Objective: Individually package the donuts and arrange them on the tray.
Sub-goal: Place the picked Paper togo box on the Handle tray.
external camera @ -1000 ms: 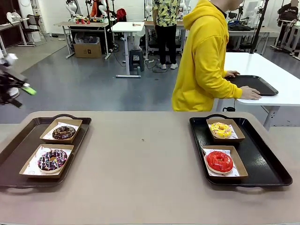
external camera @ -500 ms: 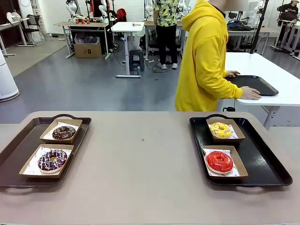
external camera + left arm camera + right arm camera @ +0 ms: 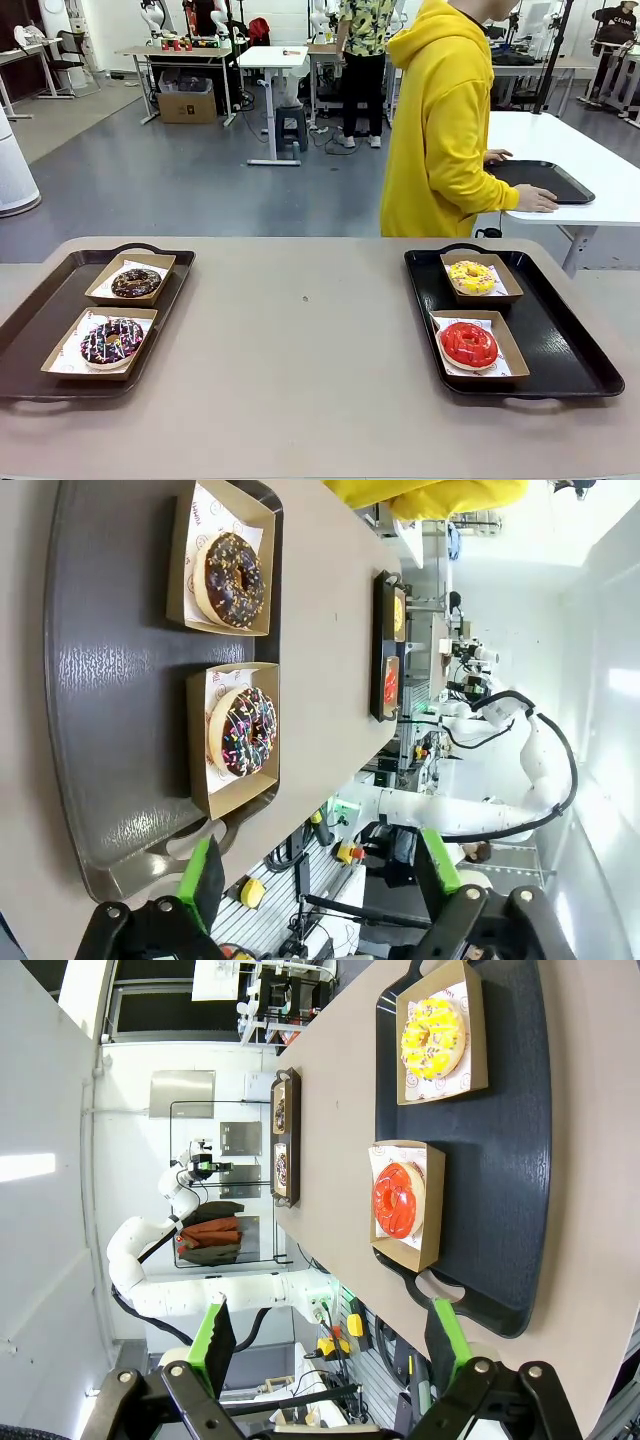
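Four donuts sit in paper-lined cardboard boxes. The dark chocolate donut (image 3: 136, 283) with yellow-orange sprinkles and the chocolate sprinkled donut (image 3: 111, 341) are on the dark brown tray (image 3: 40, 320) at the left. On the black tray (image 3: 565, 340) at the right are the yellow sprinkled donut (image 3: 471, 277) and the glossy red donut (image 3: 467, 345). My left gripper (image 3: 320, 875) hangs open and raised, out of the front view. My right gripper (image 3: 330, 1335) is open and raised, also out of the front view.
The tan table (image 3: 300, 350) lies bare between the two trays. A person in a yellow hoodie (image 3: 445, 130) stands past the far edge, hands at another black tray (image 3: 545, 180) on a white side table.
My left gripper, seen at the picture's far left edge a second ago, has left the front view. The person has shifted slightly to the right.
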`<state>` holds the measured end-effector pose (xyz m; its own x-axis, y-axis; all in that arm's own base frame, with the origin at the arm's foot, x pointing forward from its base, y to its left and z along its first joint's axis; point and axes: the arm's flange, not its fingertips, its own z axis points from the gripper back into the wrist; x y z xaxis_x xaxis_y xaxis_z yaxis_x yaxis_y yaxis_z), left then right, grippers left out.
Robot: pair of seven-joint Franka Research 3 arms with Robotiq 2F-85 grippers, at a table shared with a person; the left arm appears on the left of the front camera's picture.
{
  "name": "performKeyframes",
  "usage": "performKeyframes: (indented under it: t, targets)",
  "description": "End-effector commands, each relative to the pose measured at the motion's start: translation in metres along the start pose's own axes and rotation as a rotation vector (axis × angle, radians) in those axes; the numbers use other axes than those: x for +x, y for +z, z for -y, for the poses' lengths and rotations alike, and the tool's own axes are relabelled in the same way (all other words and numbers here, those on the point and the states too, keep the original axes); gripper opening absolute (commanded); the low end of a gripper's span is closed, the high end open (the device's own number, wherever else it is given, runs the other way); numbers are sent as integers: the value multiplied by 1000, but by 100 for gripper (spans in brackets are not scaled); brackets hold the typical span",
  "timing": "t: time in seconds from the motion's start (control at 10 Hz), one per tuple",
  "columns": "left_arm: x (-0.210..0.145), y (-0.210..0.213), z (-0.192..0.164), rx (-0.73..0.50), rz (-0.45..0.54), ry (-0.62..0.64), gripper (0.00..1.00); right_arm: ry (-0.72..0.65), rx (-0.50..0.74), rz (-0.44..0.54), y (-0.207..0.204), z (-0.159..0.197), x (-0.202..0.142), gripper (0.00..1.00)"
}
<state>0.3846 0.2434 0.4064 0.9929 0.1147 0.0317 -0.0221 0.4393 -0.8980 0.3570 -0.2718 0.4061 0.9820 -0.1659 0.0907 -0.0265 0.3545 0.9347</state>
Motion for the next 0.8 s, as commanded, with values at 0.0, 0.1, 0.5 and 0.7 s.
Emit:
performKeyframes:
  t: [0.0,0.1,0.5,0.7]
  targets:
    - [-2,5,10,18,-3,-10,99,-8,2,1,-1,-2,-1,100]
    - [-2,5,10,18,-3,-10,99,-8,2,1,-1,-2,-1,100]
    - [-2,5,10,18,-3,-10,99,-8,2,1,-1,-2,-1,100]
    - [-2,5,10,18,-3,-10,99,-8,2,1,-1,-2,-1,100]
